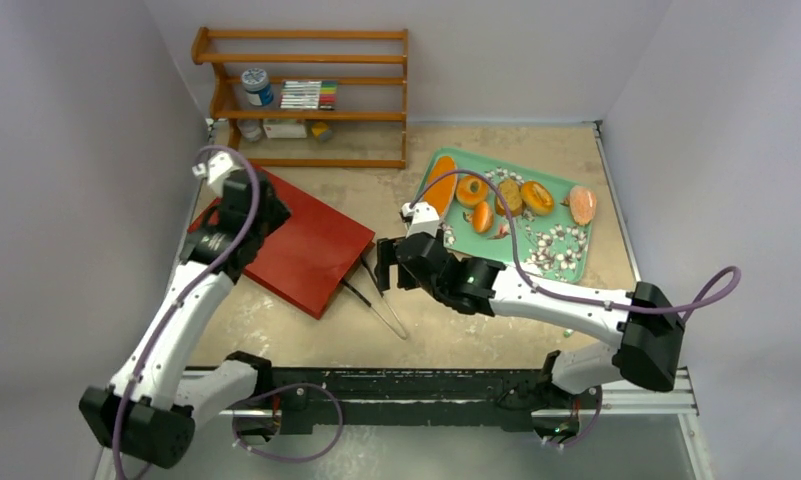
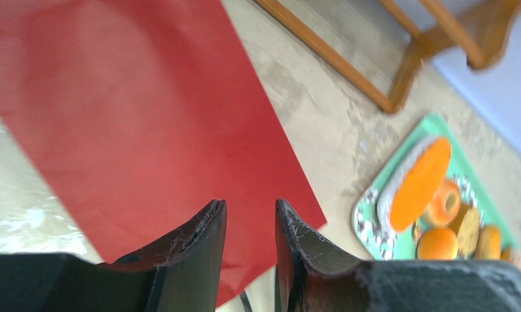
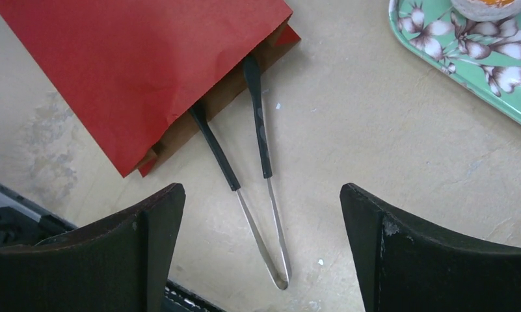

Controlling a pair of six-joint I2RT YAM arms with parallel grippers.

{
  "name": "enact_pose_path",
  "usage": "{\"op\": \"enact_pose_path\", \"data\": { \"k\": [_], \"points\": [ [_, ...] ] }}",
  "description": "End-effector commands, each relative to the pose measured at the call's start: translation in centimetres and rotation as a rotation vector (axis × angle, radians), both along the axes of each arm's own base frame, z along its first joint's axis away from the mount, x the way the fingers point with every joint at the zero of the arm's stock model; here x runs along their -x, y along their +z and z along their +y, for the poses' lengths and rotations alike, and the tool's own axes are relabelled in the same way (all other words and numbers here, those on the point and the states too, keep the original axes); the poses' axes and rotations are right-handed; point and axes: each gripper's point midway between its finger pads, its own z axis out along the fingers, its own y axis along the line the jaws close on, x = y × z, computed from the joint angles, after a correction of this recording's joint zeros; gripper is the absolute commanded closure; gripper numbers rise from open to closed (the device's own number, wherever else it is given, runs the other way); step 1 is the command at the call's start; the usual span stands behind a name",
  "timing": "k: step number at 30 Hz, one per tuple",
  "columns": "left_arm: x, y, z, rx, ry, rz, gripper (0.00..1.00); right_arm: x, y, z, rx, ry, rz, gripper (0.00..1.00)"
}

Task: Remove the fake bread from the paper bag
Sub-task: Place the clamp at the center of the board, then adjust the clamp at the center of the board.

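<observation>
The red paper bag [image 1: 296,245] lies flat on the table, its mouth toward the right. The fake bread lies outside it on a green flowered tray [image 1: 566,250]: a long loaf [image 1: 438,183], round buns [image 1: 471,190] and a slice [image 1: 582,204]. My left gripper [image 1: 258,220] hovers over the bag's far left part [image 2: 134,110]. Its jaws [image 2: 250,205] stand a little apart with nothing between them. My right gripper [image 1: 388,265] is wide open just right of the bag's mouth [image 3: 134,58]. Nothing lies between its fingers [image 3: 261,188]. The left wrist view shows the loaf [image 2: 419,183] too.
Metal tongs [image 1: 381,300] with black tips lie on the table, the tips [image 3: 265,149] tucked into the bag's mouth. A wooden shelf [image 1: 306,100] with small items stands at the back. The tray's corner [image 3: 479,65] lies to the right of my right gripper.
</observation>
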Motion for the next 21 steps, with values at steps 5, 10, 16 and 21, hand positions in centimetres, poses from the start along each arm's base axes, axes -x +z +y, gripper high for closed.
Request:
{"op": "enact_pose_path", "data": {
  "k": [5, 10, 16, 21],
  "points": [
    [-0.5, -0.6, -10.2, -0.156, -0.191, -0.012, 0.64, 0.4, -3.8, 0.0, 0.076, 0.034, 0.082, 0.19],
    [2.5, -4.1, -13.9, -0.058, -0.242, 0.016, 0.63, 1.0, -6.7, 0.0, 0.137, 0.07, 0.132, 0.23],
    [5.6, -6.9, -17.5, 0.006, -0.279, 0.051, 0.63, 1.5, -9.4, -0.3, 0.173, 0.098, 0.156, 0.28],
    [7.8, -8.8, -20.0, -0.019, -0.276, 0.084, 0.61, 1.4, -10.8, 0.2, 0.193, 0.115, 0.174, 0.31]
  ]
}}
